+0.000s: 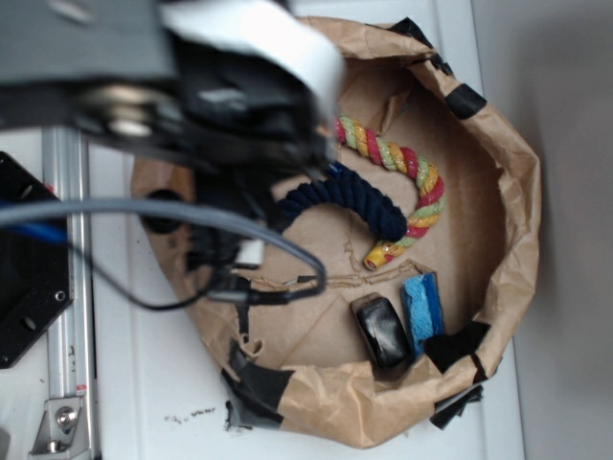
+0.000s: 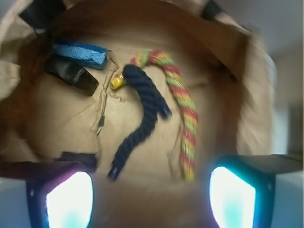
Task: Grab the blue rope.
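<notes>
Nearest to us in the wrist view are the two glowing finger pads (image 2: 70,200) of the gripper (image 2: 151,199), standing wide apart with nothing between them. Beyond them, going left to right, we see a black block (image 2: 72,74) with a blue sponge (image 2: 80,52) just behind it, then the blue rope (image 2: 141,118) lying curved on the brown paper floor, then the striped rope (image 2: 183,114) beside it, its yellow cap (image 2: 117,81) touching the blue rope's far end. The paper bag (image 2: 237,71) walls ring everything. From the exterior view, the arm (image 1: 192,86) hangs over the bag's left part, hiding one end of the blue rope (image 1: 345,199).
</notes>
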Controlling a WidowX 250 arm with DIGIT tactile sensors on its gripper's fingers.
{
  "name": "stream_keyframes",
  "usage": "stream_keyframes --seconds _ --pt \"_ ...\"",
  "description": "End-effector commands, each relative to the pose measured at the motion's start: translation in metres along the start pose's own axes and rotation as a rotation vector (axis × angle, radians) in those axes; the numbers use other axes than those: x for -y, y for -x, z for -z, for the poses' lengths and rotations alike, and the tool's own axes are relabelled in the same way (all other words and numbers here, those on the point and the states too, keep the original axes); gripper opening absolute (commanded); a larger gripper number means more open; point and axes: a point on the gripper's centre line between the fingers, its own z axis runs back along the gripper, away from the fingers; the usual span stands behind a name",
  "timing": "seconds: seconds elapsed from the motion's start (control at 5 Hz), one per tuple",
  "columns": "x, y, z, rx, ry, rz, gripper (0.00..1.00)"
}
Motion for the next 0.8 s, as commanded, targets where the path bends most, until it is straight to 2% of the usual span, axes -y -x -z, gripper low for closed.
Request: stream_keyframes --seconds 0.0,0.2,0.4,0.6 --pt "-0.002 -0.046 0.066 0.023 -0.019 0.156 1.00" --pt "0.013 -0.065 0.106 -0.038 -0.010 0.226 1.00" --pt "0.027 -0.073 0.117 -0.056 -0.019 0.296 0.00" --pt "0.022 -0.069 0.108 -0.026 0.026 0.258 0.00"
